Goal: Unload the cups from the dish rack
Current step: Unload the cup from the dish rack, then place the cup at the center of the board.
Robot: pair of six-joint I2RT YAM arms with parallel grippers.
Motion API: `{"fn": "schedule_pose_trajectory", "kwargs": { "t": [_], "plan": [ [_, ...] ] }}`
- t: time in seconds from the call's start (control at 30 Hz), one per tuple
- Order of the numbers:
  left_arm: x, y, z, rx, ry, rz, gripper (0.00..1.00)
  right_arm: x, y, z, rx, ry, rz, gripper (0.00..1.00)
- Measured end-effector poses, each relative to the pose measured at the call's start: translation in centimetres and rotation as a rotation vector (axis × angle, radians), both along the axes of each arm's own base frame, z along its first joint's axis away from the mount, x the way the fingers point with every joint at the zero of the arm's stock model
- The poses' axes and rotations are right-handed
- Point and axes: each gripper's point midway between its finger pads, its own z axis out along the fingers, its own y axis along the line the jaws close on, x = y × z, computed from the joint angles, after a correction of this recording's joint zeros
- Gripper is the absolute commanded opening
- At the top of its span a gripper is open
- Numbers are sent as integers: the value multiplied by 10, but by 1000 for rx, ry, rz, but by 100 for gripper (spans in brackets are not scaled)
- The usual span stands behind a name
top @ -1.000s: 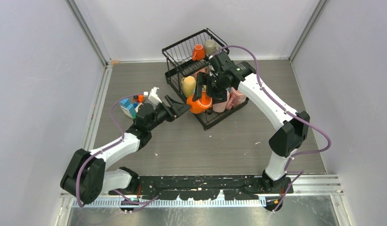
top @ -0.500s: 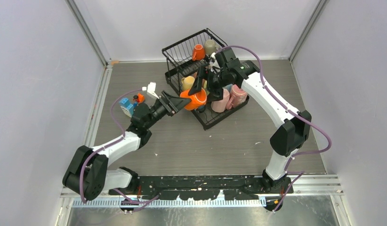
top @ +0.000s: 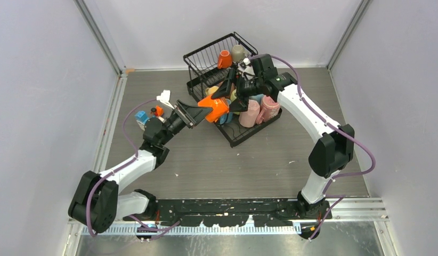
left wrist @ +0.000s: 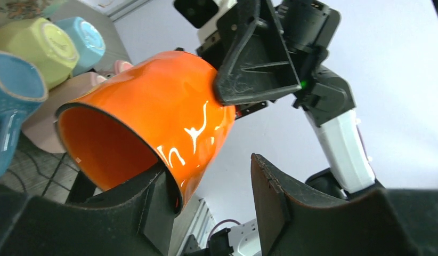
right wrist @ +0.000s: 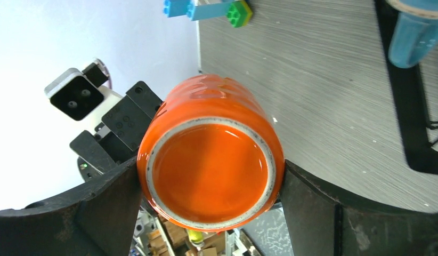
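Right now your right pincer (top: 230, 99) is clamped on the base end of the orange cup (top: 216, 109). It holds the cup on its side in the air above the counter (top: 259, 154), just beside the dish rack (top: 202, 60), with the mouth toward the left arm. Your left pincer (top: 197, 112) is spread, with the cup's rim wall between its fingers; the outer finger (left wrist: 270, 197) stands clear of the glaze. Two pink cups (top: 250, 113) sit in the rack's lower tray, and a beige cup (top: 237, 52) sits in the upper basket.
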Motion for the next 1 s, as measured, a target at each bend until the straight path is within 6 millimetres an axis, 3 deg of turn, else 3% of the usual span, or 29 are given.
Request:
{"fn": "schedule_pose_trajectory", "kwargs": {
  "t": [0.2, 0.4, 0.5, 0.57, 0.63, 0.7, 0.8, 0.83, 1.0],
  "plan": [
    [-6, -1, 17, -41, -24, -27, 45, 2, 13, 8, 115, 22, 10, 47],
    [-6, -1, 22, -58, -19, -31, 30, 2, 19, 10, 176, 46, 18, 47],
    [-4, -1, 20, -55, -9, -24, 18, 2, 21, 10, 197, 54, 20, 47],
    [-2, -1, 16, -44, 5, -16, 2, 2, 21, 8, 208, 59, 17, 47],
    [-2, -1, 15, -38, 16, -14, 0, 0, 21, 6, 213, 69, 8, 47],
    [-2, -1, 16, -24, 24, -11, 0, -1, 20, 7, 221, 76, 2, 58],
    [-3, 0, 21, -5, 19, -6, 0, -3, 19, 12, 236, 66, -3, 93],
    [-4, 0, 23, 2, 15, -5, 0, -4, 19, 14, 243, 61, -6, 99],
    [-8, 1, 28, 52, 4, 6, 0, -9, 16, 21, 254, 9, -18, 100]
  ]
}}
